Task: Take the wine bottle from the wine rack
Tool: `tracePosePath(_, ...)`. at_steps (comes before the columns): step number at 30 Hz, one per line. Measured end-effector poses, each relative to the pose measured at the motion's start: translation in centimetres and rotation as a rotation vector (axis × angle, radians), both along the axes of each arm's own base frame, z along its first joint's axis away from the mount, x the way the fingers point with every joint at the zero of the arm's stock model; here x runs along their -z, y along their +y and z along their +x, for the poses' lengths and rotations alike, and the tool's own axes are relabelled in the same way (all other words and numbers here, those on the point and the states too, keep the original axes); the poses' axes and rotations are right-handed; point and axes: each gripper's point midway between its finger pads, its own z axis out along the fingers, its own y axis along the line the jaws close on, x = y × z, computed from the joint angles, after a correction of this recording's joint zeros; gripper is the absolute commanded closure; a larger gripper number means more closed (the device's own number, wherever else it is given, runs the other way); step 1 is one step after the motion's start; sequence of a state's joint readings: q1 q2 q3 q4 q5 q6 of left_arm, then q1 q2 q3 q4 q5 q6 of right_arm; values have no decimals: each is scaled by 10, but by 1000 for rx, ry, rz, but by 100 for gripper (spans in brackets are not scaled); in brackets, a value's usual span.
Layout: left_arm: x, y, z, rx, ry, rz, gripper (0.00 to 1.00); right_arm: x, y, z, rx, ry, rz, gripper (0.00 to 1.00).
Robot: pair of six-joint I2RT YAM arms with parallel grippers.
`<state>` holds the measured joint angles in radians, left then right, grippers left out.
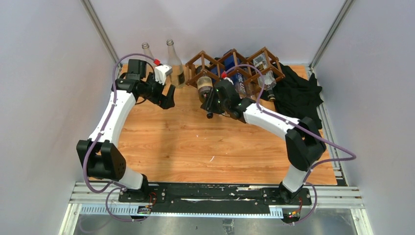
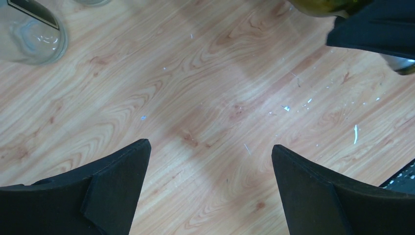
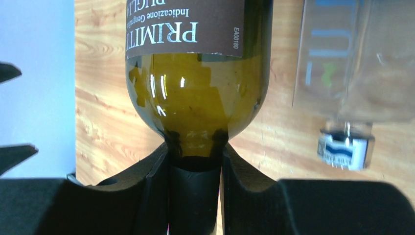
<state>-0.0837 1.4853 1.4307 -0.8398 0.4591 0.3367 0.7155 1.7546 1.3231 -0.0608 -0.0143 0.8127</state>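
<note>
The wood table (image 1: pixel 195 147) has the rack (image 1: pixel 201 55) at the back, in the middle. A black cloth (image 1: pixel 298 93) lies just to the right of the rack. Two clear bottles (image 1: pixel 172 58) stand up at its left.

The right arm (image 1: pixel 274 120) reaches to the front of the rack. The wine bottle (image 1: pixel 204 87) lies on its side in a low cell at the left end of the rack. Its neck pokes out to the front. It is dark green glass with a brown label. The right gripper (image 3: pixel 195 156) is clamped on the thin neck, one finger on each side, just below where the bottle gets fat. A lettered bottle (image 3: pixel 342 58), blue with white words, lies in the next cell.

The left gripper (image 2: pixel 210 161) hangs over bare table near the clear bottles. Its fingers are spread wide and hold nothing.

I think the grab is done and the pull-out is the step now. The wine bottle looks to be in its cell, but I cannot tell how deep. Next, the right arm should pull straight back along the bottle, toward the front of the table. Then the fat part can slide out and not bump the slats or drag the rack. The grip must be tight, because the neck is smooth.
</note>
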Motion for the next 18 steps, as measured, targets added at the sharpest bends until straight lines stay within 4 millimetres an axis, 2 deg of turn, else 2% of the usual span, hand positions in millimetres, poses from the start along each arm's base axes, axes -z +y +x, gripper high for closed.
tracePosePath(8,15,-11,-21,141,-50,76,0,-2,-18,-56,-51,16,3,100)
tracePosePath(18,-2,-12,-44,315,-218,131,0,-20,-35,-85,-69,27,6,100)
